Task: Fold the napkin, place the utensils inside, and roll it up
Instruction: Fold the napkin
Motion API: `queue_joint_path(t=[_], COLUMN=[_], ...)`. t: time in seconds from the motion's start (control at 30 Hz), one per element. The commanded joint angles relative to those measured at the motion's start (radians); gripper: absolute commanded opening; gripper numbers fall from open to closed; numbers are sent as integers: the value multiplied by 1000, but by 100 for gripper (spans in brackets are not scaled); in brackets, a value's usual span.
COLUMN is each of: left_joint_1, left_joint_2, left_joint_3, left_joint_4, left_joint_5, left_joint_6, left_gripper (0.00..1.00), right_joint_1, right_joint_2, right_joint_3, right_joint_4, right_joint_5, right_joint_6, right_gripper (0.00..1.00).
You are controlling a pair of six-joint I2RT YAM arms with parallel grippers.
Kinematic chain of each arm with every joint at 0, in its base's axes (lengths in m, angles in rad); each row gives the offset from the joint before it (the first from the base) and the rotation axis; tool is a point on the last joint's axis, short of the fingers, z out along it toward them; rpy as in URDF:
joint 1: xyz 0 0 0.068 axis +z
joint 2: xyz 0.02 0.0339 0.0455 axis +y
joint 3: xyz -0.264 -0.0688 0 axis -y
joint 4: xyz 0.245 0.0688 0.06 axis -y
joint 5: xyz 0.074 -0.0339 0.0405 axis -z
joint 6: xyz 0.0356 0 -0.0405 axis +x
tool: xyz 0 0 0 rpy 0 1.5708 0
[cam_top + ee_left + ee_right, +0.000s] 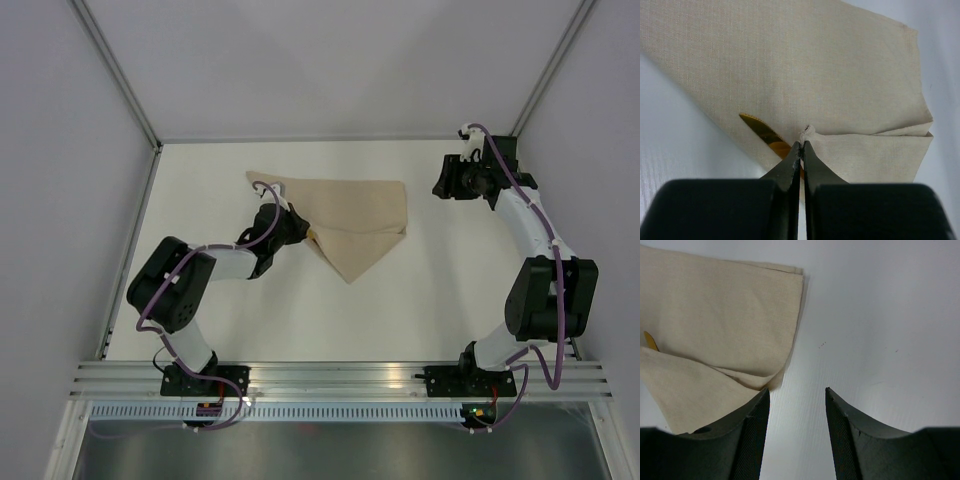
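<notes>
Napkin [350, 225] folded, far-centre of bench [420, 310] | gold knife [765, 134] tucked under it, tip showing | left hand [801, 145] pinching cloth fold, likely to wrap knife | right hand [796, 390] spread, empty, far-right corner, out of the way

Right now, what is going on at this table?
The left pincer is shut on a fold of the tan napkin, which lies partly folded on the white table. A golden utensil, probably a knife, peeks out from under the cloth. The right pincer hangs open beside the napkin, holding nothing.
</notes>
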Motion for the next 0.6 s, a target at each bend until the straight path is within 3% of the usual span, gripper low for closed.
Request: queue_joint_path(t=[0.0, 0.57], left_joint_1=[15, 75], left_joint_2=[-3, 33], left_joint_3=[-7, -13], left_joint_4=[55, 75], left_joint_5=[21, 78], left_joint_6=[-46, -100], left_gripper=[2, 2], right_joint_1=[8, 16], right_joint_2=[7, 7], right_joint_3=[27, -4], right_joint_4=[-19, -8], right_joint_5=[25, 30], right_joint_6=[6, 3], right_gripper=[54, 55])
